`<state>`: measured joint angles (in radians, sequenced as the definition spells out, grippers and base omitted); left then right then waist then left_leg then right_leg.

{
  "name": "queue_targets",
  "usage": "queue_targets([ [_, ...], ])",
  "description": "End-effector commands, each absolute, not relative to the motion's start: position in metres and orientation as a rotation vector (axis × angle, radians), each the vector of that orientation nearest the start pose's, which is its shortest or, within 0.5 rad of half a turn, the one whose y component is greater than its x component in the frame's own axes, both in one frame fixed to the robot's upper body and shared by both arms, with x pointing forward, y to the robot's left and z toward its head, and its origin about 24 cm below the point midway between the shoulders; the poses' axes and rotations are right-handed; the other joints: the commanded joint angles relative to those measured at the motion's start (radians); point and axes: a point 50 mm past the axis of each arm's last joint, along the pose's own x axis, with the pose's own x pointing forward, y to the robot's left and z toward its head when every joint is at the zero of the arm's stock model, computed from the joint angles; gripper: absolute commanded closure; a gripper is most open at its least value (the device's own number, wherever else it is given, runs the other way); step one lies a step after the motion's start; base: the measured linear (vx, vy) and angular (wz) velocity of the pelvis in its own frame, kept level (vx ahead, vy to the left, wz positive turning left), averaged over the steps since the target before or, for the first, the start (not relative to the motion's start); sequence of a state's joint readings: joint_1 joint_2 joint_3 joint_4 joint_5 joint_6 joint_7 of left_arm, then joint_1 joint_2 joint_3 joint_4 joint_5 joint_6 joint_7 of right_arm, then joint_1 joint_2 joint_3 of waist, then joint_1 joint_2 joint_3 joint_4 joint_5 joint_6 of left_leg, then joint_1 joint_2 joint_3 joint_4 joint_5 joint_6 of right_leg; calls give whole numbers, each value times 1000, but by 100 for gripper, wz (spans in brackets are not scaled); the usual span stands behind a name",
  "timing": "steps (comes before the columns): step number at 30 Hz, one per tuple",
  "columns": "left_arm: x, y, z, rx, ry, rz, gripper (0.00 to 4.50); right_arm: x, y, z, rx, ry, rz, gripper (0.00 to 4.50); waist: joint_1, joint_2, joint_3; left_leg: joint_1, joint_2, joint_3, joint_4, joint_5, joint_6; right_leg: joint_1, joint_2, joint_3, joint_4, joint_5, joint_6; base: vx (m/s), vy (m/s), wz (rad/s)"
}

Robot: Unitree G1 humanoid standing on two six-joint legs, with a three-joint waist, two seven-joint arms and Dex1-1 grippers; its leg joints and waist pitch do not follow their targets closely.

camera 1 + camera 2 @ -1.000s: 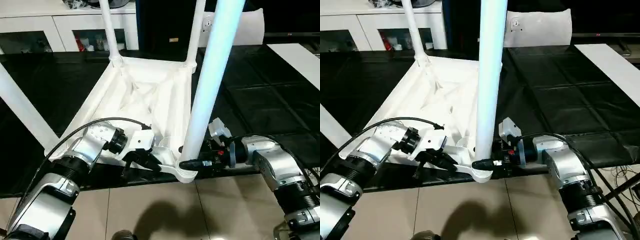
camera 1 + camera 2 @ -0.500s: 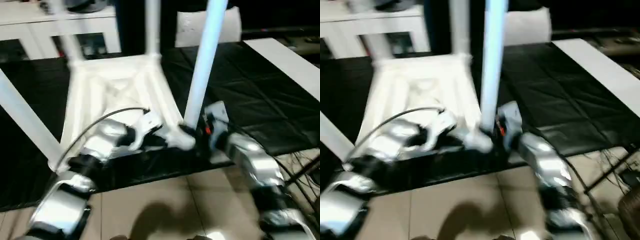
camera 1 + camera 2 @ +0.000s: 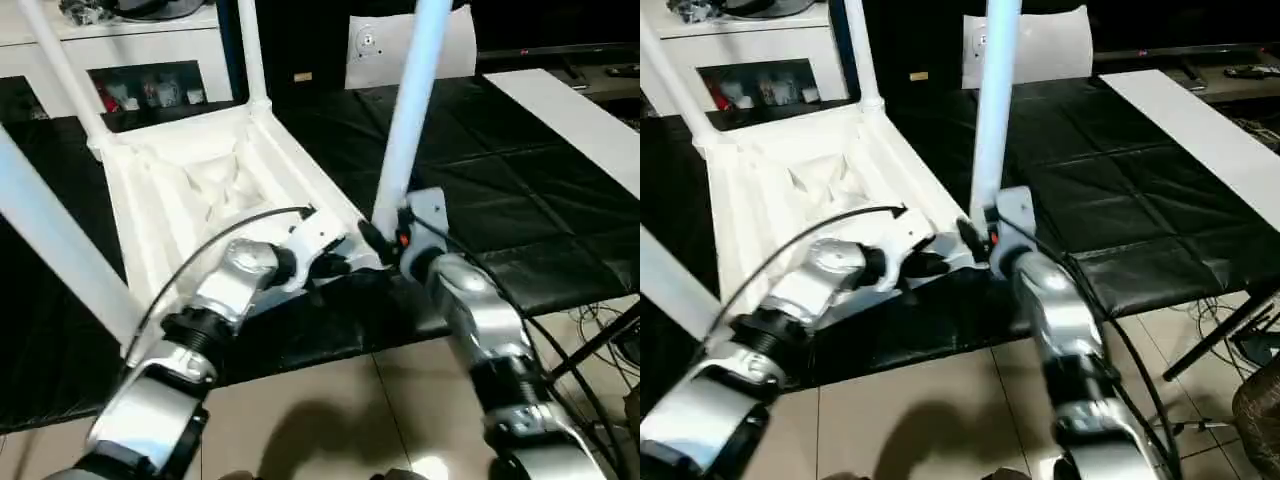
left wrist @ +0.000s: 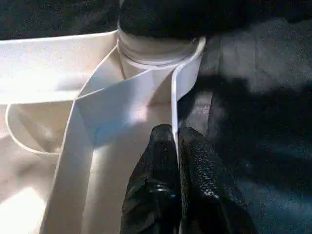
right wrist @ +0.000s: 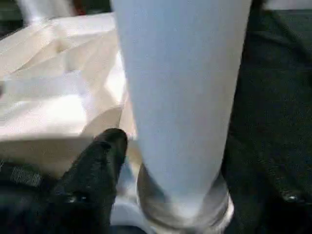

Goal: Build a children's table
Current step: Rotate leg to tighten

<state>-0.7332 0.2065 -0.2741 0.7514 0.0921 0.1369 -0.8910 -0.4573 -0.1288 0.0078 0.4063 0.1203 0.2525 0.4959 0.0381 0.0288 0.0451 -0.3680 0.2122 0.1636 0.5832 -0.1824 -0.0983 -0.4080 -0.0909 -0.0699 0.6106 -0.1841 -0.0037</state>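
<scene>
The children's table lies upside down on the black surface, its ribbed top (image 3: 190, 190) facing up and its white legs standing in the corner sockets. My left gripper (image 3: 335, 266) is at the near corner, shut on the thin rim (image 4: 173, 112) of the top beside the socket. The near-right leg (image 3: 410, 110) rises from that corner. My right gripper (image 3: 378, 240) is at this leg's base, open, with a black finger (image 5: 100, 161) close beside the tube (image 5: 180, 87) and a small gap between them.
Other legs stand at the far left (image 3: 60, 70), far right (image 3: 250, 50) and near left (image 3: 60, 250). A flat white panel (image 3: 385, 45) leans at the back. A long white strip (image 3: 580, 120) lies to the right. The surface's front edge and tiled floor (image 3: 330, 420) are just below my arms.
The camera has swung, so the whole picture has shifted. My right gripper's fingers have spread away from the leg's base. The left gripper stays clamped on the rim.
</scene>
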Motion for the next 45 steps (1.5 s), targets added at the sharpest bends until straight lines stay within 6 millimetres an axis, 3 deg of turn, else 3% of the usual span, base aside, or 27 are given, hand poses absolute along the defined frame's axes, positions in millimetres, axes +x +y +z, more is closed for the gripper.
queue_targets([
  [1, 345, 92, 76, 463, 281, -1205, 450, 324, -133, 64, 4, 174, 687, 105, 11, -5, -72, 1, 2, 9, -52, -109, 94, 73, -37, 37, -58, -7, -261, 0, 0, 0],
  [3, 341, 95, 75, 490, 282, -1279, 450, 321, -140, 64, -27, 185, 749, 86, 15, -5, -72, 1, 3, 9, -51, -107, 101, 74, -37, 37, -57, 3, -270, 0, 0, 0],
  [5, 331, 102, 71, 536, 310, -1422, 450, 309, -149, 65, -87, 214, 927, 73, 22, -1, -72, 5, 6, 10, -50, -120, 107, 71, -36, 36, -57, 7, -275, 0, 0, 0],
  [7, 326, 106, 70, 539, 328, -1498, 450, 303, -153, 68, -72, 228, 1033, 73, 37, 1, -71, 8, 10, 13, -50, -134, 114, 69, -35, 36, -55, 13, -285, 0, 0, 0],
  [11, 320, 115, 68, 579, 381, -1607, 450, 290, -156, 70, -68, 282, 1232, 73, 56, 1, -70, 11, 15, 14, -52, -168, 97, 64, -37, 35, -54, -35, -287, 0, 0, 0],
  [16, 313, 123, 66, 627, 436, -1726, 450, 285, -153, 72, -28, 328, 1387, 118, 71, 0, -67, 14, 17, 14, -59, -207, 57, 62, -43, 37, -61, -121, -267, 0, 0, 0],
  [21, 303, 121, 63, 627, 473, -1840, 450, 284, -149, 73, -17, 350, 1478, 152, 72, -8, -69, 10, 16, 15, -57, -170, 54, 62, -43, 37, -56, -96, -262, 0, 0, 0],
  [23, 302, 121, 63, 634, 475, -1852, 450, 283, -148, 73, -13, 357, 1495, 183, 73, -5, -70, 10, 17, 15, -56, -160, 59, 61, -43, 37, -54, -87, -265, 0, 0, 0],
  [30, 304, 123, 66, 660, 475, -1865, 450, 279, -146, 72, 7, 376, 1544, 230, 75, -8, -69, 9, 16, 15, -57, -157, 55, 61, -43, 37, -57, -113, -253, 0, 0, 0],
  [39, 311, 121, 68, 603, 450, -1740, 450, 278, -136, 71, 94, 313, 1466, 243, 74, -1, -67, 10, 16, 15, -59, -175, 40, 59, -43, 38, -60, -135, -247, 0, 0, 0],
  [40, 314, 120, 67, 603, 447, -1690, 450, 279, -133, 69, 103, 299, 1417, 243, 75, -4, -66, 11, 15, 14, -60, -190, 35, 59, -43, 37, -63, -157, -241, 0, 0, 0],
  [42, 319, 118, 67, 581, 446, -1613, 450, 280, -129, 65, 84, 292, 1351, 243, 70, 0, -61, 10, 14, 13, -65, -219, 16, 57, -43, 38, -69, -209, -222, 0, 0, 0],
  [43, 325, 113, 69, 520, 428, -1515, 450, 284, -124, 60, 64, 285, 1237, 243, 70, 2, -61, 12, 13, 11, -66, -233, 8, 57, -45, 36, -70, -238, -215, 0, 0, 0],
  [45, 329, 107, 70, 472, 414, -1448, 450, 290, -120, 55, 66, 288, 1121, 246, 61, -2, -56, 14, 9, 9, -71, -266, -16, 55, -47, 35, -84, -365, -172, 0, 0, 0],
])
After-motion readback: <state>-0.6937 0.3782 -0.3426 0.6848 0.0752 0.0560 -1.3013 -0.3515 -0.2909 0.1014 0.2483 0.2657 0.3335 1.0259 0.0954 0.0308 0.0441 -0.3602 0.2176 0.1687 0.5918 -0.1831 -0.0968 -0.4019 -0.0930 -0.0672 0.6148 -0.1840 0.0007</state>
